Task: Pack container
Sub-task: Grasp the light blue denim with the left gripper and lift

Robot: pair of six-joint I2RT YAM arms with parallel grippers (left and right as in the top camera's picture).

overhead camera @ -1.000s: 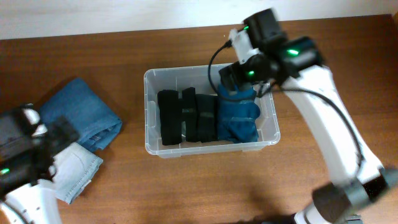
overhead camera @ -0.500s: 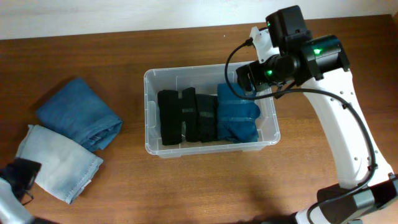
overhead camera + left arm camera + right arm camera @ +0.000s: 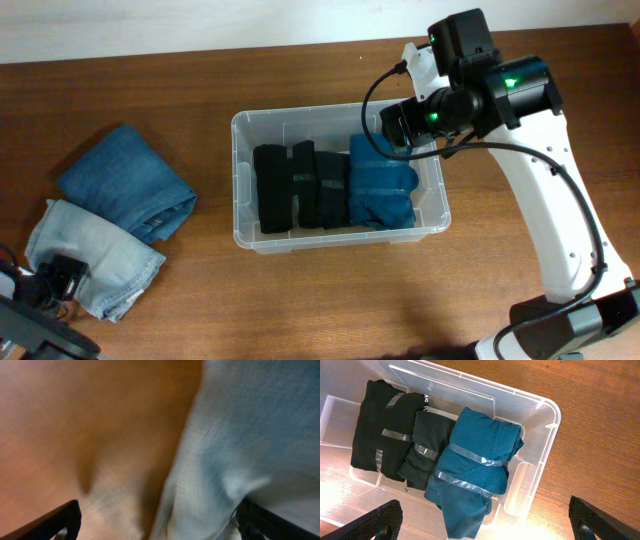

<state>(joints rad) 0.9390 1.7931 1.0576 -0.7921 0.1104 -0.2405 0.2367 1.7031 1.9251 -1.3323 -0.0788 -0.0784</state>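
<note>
Denim (image 3: 250,435) below left gripper (image 3: 160,522) looked soft, floppy; grab a thick fold imo. Container (image 3: 549,407) below right gripper (image 3: 487,522) seemed light, flexy. Both were spread, empty.

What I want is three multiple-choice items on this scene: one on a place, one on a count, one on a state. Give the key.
1. Where is the teal bundle? A on the table; B in the container beside the black bundles; C in a gripper.
2. How many garments lie outside the container? A one; B two; C four.
3. The right gripper is: A open, empty; B shut on cloth; C shut on the rim.
B: it lies inside the walls. B: a blue pair and a pale pair on the table. A: fingers wide apart, nothing between.
</note>
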